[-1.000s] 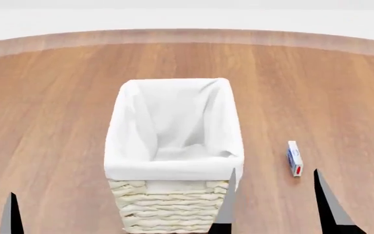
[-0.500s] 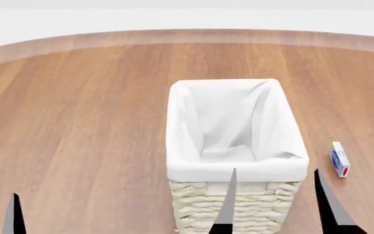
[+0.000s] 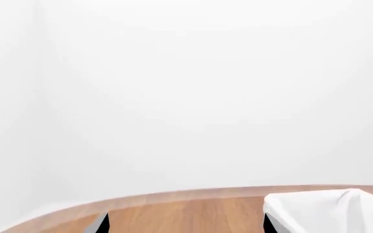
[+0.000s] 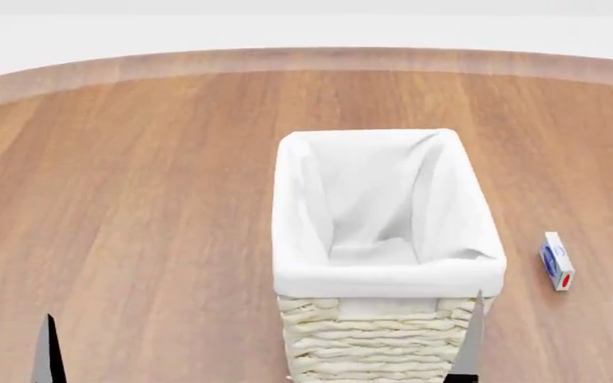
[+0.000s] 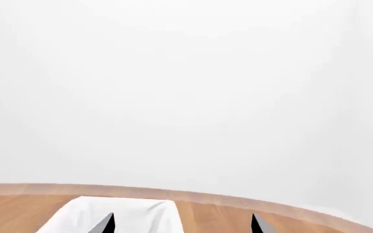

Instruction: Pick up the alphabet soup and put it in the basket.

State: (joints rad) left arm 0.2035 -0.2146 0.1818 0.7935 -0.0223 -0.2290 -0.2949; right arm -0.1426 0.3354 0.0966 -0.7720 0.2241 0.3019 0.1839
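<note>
Fingertips of the right gripper [image 4: 546,339] at the near edge, spread wide, holding nothing, touching nothing visible. Left gripper [image 3: 186,224] likewise parted and empty in its wrist view; only one tip in the head view. Just left of the right gripper, the basket [image 4: 383,335], upright, white liner inside bare. Farther right, on the wooden table [image 4: 136,199], a small white-and-blue box [image 4: 557,260]. No alphabet soup in any view.
</note>
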